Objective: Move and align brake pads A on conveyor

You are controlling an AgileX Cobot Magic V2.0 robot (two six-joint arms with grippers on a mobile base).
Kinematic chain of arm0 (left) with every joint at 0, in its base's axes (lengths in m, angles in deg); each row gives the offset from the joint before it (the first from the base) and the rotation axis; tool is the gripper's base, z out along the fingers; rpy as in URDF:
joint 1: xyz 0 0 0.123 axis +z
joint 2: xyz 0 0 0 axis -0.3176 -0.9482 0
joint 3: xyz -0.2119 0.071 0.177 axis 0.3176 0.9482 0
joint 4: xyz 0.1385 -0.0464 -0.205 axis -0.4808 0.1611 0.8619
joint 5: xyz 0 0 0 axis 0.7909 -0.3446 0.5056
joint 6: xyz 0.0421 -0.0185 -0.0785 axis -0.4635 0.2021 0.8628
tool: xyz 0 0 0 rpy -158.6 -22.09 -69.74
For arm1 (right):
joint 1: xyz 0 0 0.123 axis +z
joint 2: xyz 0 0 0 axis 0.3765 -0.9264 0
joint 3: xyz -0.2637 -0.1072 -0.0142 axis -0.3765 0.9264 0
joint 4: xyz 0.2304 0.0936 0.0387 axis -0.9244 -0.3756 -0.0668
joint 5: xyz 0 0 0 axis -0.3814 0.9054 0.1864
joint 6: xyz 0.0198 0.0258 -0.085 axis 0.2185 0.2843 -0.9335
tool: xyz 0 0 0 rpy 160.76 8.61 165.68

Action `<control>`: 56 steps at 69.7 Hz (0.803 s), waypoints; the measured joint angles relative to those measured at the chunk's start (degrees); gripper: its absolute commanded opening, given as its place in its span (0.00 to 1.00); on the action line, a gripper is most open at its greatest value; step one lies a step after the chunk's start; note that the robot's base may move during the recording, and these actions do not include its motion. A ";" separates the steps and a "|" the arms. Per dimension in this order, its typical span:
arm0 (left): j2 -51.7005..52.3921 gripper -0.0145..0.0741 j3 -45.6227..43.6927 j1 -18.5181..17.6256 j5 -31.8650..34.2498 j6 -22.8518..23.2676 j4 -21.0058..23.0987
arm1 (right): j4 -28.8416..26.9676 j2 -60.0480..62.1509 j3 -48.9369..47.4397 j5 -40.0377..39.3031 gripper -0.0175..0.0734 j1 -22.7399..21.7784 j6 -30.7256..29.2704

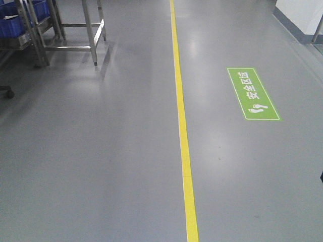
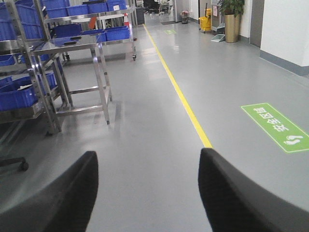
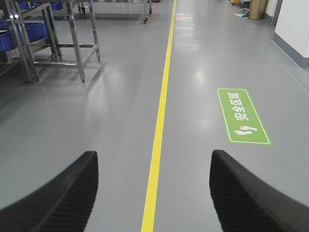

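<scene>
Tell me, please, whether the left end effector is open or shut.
Open: the left end effector has its fingers wide apart, with only grey floor between them.

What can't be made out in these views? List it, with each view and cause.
- Brake pads, conveyor: in none of the three views; all face the floor.
- Left gripper, right gripper: wrist views; fingers cut off by the bottom edge.
- Dark items on the steel table: left wrist view; too small.
- Bins: left wrist view; walls hide the contents.
</scene>
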 measured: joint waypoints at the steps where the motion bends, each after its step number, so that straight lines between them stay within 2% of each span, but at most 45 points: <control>1: 0.00 0.67 0.00 0.00 0.00 0.00 0.00 | 0.00 0.00 0.00 0.00 0.71 0.00 0.00; 56: 0.00 0.67 0.00 0.00 0.00 0.00 0.00 | 0.00 0.00 0.00 0.00 0.71 0.00 0.00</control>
